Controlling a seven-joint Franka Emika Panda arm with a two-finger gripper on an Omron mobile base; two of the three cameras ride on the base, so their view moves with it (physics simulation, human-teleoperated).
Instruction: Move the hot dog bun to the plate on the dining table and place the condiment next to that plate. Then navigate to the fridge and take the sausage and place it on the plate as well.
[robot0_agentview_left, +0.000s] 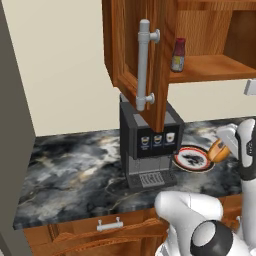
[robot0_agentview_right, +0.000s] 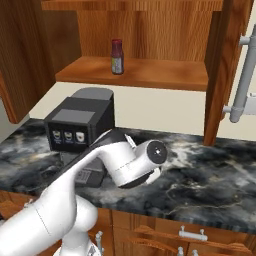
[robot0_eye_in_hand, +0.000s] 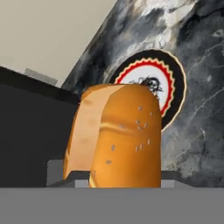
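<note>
Gripper (robot0_agentview_left: 226, 146): pinching the bun (robot0_eye_in_hand: 116, 135) | bun: raised off the red-rimmed plate (robot0_agentview_left: 192, 160) for carrying | condiment (robot0_agentview_left: 178, 55): on cabinet shelf (robot0_agentview_left: 210, 67), untouched.

Lighting was even, flat, rendered; no single source evident. Wall (robot0_agentview_left: 65, 65) at upper left of left base view was bright, uniform cream. Cabinet interior (robot0_agentview_right: 150, 30) at top of right base view was dimmer, shaded brown. Soft shadow lay under coffee machine (robot0_agentview_left: 150, 145) at frame centre. Marbled counter (robot0_agentview_left: 75, 170) showed pale veining, no hard glare. Hot dog bun (robot0_eye_in_hand: 118, 135) in hand view was large, close, slightly soft-edged, texture coarse. No lens distortion at edges. Overall resolution was low.
</note>
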